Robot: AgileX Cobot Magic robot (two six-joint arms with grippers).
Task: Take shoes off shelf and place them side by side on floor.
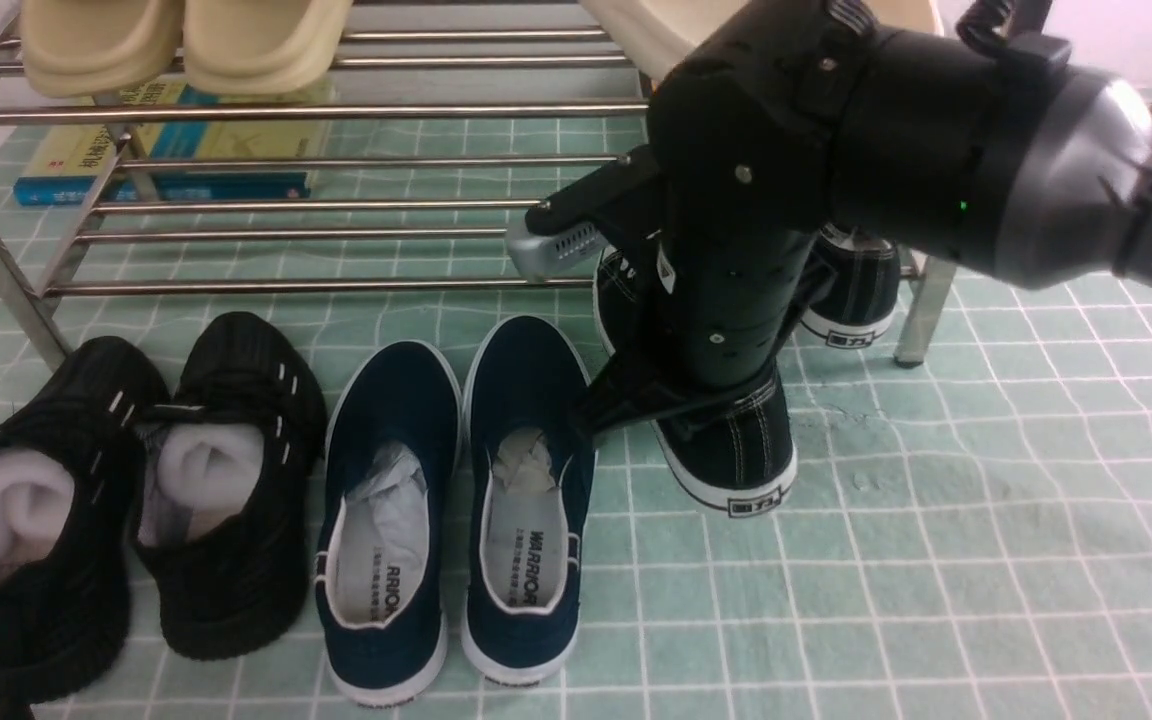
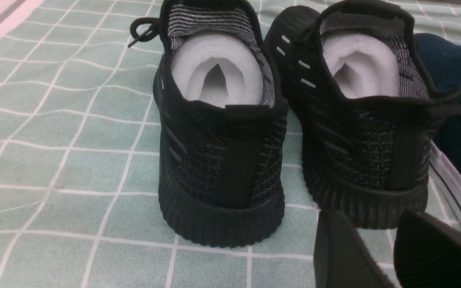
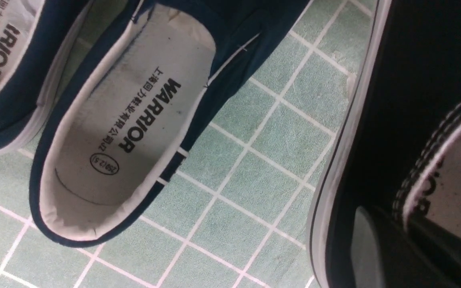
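gripping noted: right claw [image 3: 406, 240] clamped on the collar of one canvas sneaker [image 1: 736, 450], which hangs over the floor [image 1: 986, 520] just right of the navy slip-ons [image 1: 526, 480]. other canvas sneaker [image 1: 861, 290] at the shelf's [image 1: 336, 110] lower tier, behind the arm. left claw [image 2: 370, 224] apart, empty, near the black knit sneakers [image 2: 222, 160].

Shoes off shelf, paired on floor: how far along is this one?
Done: one canvas sneaker is off the shelf. In hand: the right gripper is shut on it, low beside the navy slip-ons. Left: release it on the floor, then bring the second sneaker, on the lower tier, alongside.
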